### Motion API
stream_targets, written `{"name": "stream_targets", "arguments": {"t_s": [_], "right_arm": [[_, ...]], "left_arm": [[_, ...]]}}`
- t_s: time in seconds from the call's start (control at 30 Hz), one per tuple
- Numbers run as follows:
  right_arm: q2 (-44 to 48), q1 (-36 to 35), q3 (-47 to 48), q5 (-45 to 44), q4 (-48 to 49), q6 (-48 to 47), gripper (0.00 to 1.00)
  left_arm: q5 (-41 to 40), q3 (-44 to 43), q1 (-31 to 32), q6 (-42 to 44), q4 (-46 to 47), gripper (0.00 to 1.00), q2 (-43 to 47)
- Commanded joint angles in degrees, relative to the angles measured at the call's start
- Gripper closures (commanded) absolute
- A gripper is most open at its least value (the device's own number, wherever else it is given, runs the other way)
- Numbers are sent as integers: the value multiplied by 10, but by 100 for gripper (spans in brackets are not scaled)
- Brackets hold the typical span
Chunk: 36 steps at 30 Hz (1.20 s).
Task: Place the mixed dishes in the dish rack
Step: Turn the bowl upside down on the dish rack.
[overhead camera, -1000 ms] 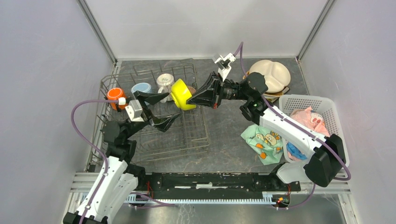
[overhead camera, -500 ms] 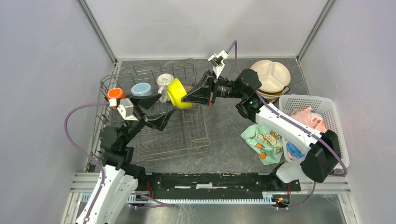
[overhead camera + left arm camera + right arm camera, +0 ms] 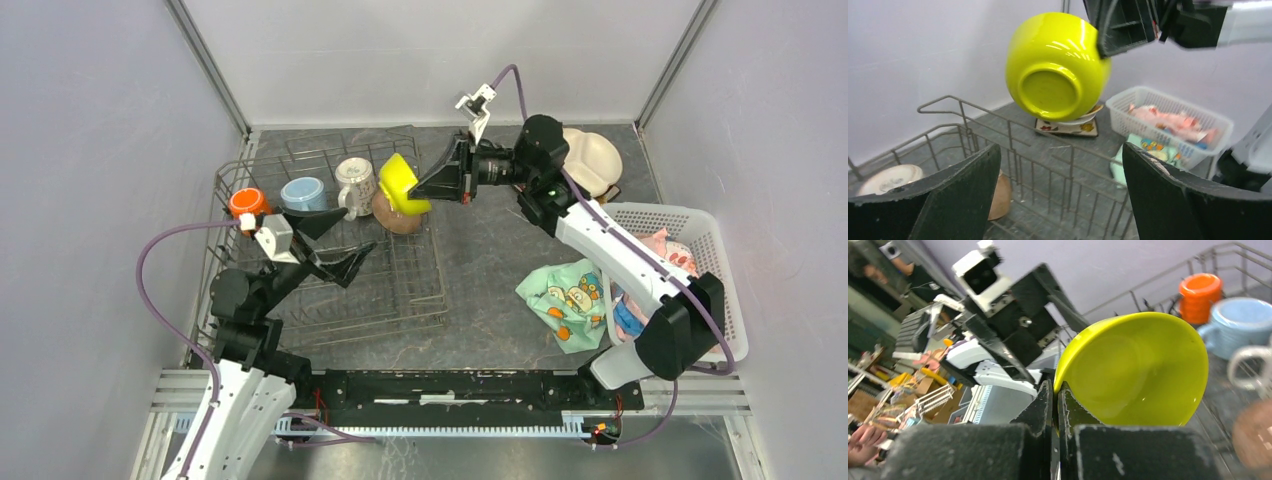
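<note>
Surface: dark grey mottled tabletop (image 3: 480, 290), with pale lilac walls (image 3: 100, 150) around it.
Rack: grey wire dish rack (image 3: 395, 290) on the left half of the table.
Basket: white perforated plastic basket (image 3: 655, 208) at the right, holding a pink cloth (image 3: 660, 250); a teal patterned cloth (image 3: 565, 300) lies on the table just left of it.
Plate: cream three-section plate (image 3: 595, 160) at the far right, partly hidden.
Bowls: lime-green bowl (image 3: 402, 183) in the air, tilted on edge over the rack's far right; tan bowl (image 3: 393, 213) in the rack just below it.
Mugs: orange mug (image 3: 247, 203), light-blue mug (image 3: 302, 192) and white patterned mug (image 3: 355, 180) in a row along the rack's far left.
Right jaws: right gripper (image 3: 418, 190) clamped on the lime-green bowl's rim.
Left jaws: left gripper (image 3: 338, 243) spread wide and empty over the rack's middle.
Views: the left wrist alone shows the bowl's underside; the right wrist alone shows its hollow and the pinched rim.
Change: a second ago the lime-green bowl hung nearer, close to the left gripper and mostly covering the tan bowl.
Count: three mugs, two bowls, two cloths.
</note>
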<state>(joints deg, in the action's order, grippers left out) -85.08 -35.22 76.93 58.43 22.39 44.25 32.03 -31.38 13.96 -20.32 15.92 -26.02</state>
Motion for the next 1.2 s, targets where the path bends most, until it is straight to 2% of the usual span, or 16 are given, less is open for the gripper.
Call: {"name": "stream_targets", "arguments": {"t_s": [0.0, 0.1, 0.23, 0.33, 0.5, 0.67, 0.77, 1.17], "right_arm": [[36, 21, 46, 34, -139, -84, 100], [37, 23, 58, 95, -181, -113, 100], [47, 24, 37, 115, -190, -125, 100], [48, 23, 34, 110, -222, -145, 100], [51, 6, 33, 98, -258, -170, 100], [41, -18, 48, 89, -291, -194, 100], [37, -31, 55, 90, -310, -210, 100], [32, -53, 43, 77, -278, -199, 100]], "left_arm": [[77, -27, 0, 242, -48, 4, -4], [127, -56, 3, 338, -88, 2, -24], [225, -105, 15, 469, -168, 1, -69], [220, -141, 27, 576, -246, 1, -91], [240, -194, 29, 650, -282, 0, -126], [260, -284, 32, 748, -400, 0, -182], [282, -315, 34, 769, -448, 0, -207], [337, -341, 34, 784, -491, 0, -275]]}}
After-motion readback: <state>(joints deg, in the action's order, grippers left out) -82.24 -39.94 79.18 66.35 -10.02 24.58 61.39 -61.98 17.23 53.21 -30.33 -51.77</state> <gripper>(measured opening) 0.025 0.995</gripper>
